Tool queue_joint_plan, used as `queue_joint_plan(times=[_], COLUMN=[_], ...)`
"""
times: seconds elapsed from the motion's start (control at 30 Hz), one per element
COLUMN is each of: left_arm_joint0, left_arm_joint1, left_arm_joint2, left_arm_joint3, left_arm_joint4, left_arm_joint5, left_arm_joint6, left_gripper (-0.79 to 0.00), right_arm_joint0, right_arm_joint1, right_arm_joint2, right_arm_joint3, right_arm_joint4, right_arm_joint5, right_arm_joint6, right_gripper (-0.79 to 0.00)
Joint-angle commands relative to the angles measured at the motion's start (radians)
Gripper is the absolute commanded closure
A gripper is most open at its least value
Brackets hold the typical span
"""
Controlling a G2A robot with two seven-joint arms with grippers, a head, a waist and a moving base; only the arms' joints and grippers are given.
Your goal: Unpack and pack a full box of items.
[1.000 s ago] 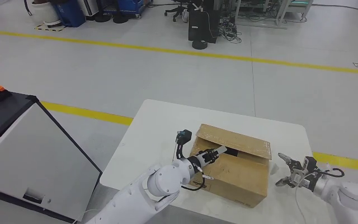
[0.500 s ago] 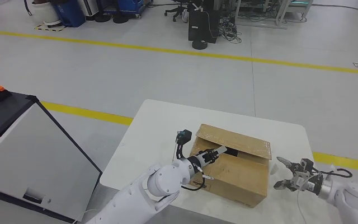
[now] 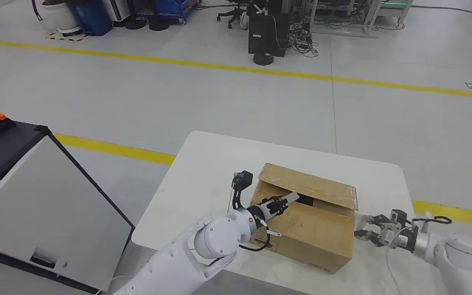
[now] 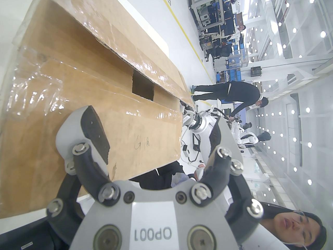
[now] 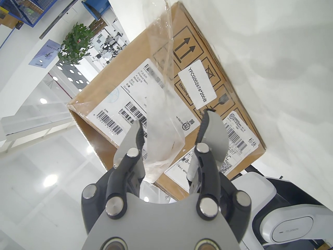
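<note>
A brown cardboard box (image 3: 313, 225) stands on the white table (image 3: 214, 169), its top flaps partly raised and a dark gap showing between them (image 4: 142, 86). My left gripper (image 3: 279, 214) is at the box's left top edge, open, with nothing between its fingers. My right gripper (image 3: 361, 228) is at the box's right end, open, facing the labelled side (image 5: 166, 92). A loose strip of clear tape (image 5: 161, 131) hangs from that side between the right fingers.
The box sits near the table's front right. Bare table stretches to its left and behind it. A white cabinet (image 3: 44, 206) stands on the floor off the table's left side. The table's right edge is close behind the right arm.
The right gripper has moved left, up to the box's right end. The left arm and the box have kept still.
</note>
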Motion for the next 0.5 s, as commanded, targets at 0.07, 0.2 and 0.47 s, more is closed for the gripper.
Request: queue_joint_plan(times=[0.07,0.2,0.47], left_arm_joint0=[0.0,0.0,0.0], left_arm_joint1=[0.0,0.0,0.0], left_arm_joint2=[0.0,0.0,0.0], left_arm_joint3=[0.0,0.0,0.0], left_arm_joint4=[0.0,0.0,0.0], left_arm_joint5=[0.0,0.0,0.0], left_arm_joint6=[0.0,0.0,0.0], left_gripper=[-0.785,-0.785,-0.785], right_arm_joint0=[0.001,-0.011,-0.057], right_arm_joint1=[0.004,0.011,0.037], right_arm_joint2=[0.006,0.022,0.085], right_arm_joint3=[0.026,0.035,-0.016], right_arm_joint4=[-0.015,-0.028,-0.083], right_arm_joint5=[-0.023,-0.046,-0.054], right_arm_joint6=[0.015,0.042,0.113], right_gripper=[0.0,0.0,0.0])
